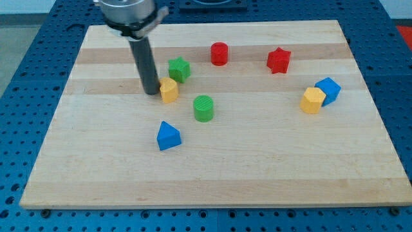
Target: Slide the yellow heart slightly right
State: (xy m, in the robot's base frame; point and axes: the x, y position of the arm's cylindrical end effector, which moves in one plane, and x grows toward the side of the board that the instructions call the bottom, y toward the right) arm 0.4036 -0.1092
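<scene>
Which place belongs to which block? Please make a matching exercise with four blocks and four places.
Blocks:
1. yellow heart
2. blue triangle
3. red star
4. blue block

Places:
A. beside the yellow block at the view's right
B. right next to my tip
C. nearest the view's bottom
D. toward the view's top right

Pairs: 1-B, 2-C, 3-D, 4-A

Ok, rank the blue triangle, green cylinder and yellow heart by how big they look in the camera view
1. blue triangle, largest, though nearest the view's bottom.
2. green cylinder.
3. yellow heart, only slightly smaller; too close to separate firmly.
</scene>
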